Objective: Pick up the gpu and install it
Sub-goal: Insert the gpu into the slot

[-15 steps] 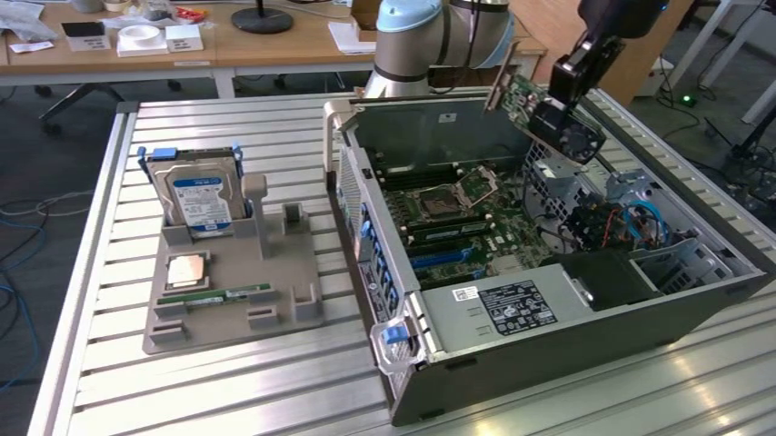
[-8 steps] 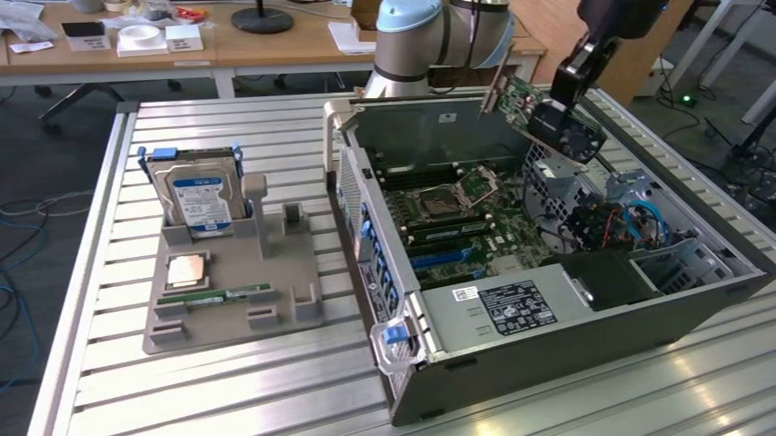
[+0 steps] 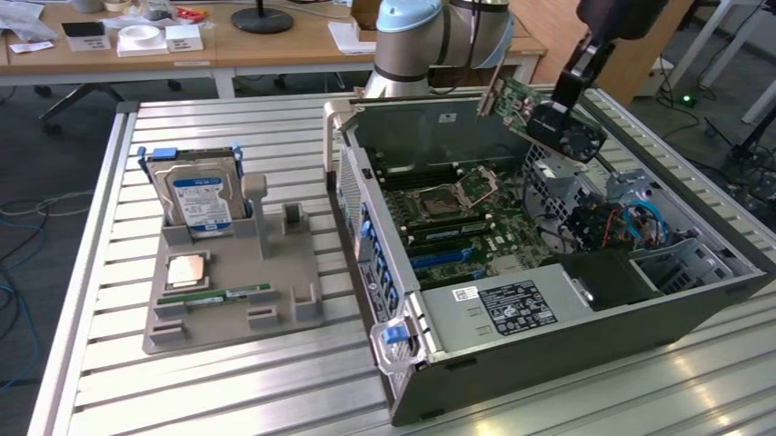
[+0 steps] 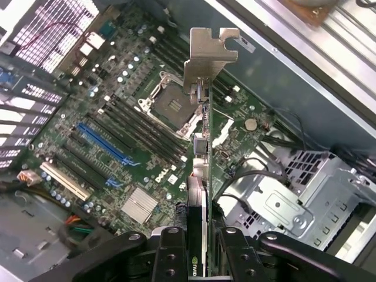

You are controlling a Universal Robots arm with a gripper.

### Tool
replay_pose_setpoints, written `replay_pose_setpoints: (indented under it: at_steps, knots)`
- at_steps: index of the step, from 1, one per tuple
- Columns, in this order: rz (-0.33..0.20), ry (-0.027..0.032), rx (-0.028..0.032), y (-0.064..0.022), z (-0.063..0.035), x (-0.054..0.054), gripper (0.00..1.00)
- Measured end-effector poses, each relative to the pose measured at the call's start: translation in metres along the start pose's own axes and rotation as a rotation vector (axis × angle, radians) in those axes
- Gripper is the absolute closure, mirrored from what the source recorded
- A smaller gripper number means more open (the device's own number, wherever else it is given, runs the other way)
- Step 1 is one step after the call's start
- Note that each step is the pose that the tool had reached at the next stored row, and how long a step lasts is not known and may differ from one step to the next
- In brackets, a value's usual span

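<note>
Exterior view: the pincer [image 3: 542,116] holds the gpu [image 3: 514,96] in the air, tilted, above the far side of the open computer case [image 3: 570,336] on the slatted worktop [image 3: 218,381]. In the wrist view its fingers [image 4: 170,247] clamp the gpu edge-on over the motherboard [image 4: 123,117].

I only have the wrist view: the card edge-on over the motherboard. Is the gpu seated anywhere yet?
Observer: No. In the exterior view the gpu hangs in the pincer above the open case, clear of the motherboard.
Operator: What's on the parts holder?
Observer: The hard drive stands upright at the far end of the grey holder, to the exterior view's left of the case.
Operator: And the memory stick?
Observer: The green memory stick lies flat on the holder, nearer the camera than the drive.
</note>
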State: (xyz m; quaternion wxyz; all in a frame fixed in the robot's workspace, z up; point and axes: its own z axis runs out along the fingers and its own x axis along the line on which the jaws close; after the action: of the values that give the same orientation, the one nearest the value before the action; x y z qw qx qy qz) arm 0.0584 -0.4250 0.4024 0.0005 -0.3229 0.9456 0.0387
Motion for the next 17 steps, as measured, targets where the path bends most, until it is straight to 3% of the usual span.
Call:
replay_pose_setpoints:
  at_steps: [17]
  knots:
    - [-0.232,0.019,-0.0031,-0.0001,0.0022,0.0002,0.74]
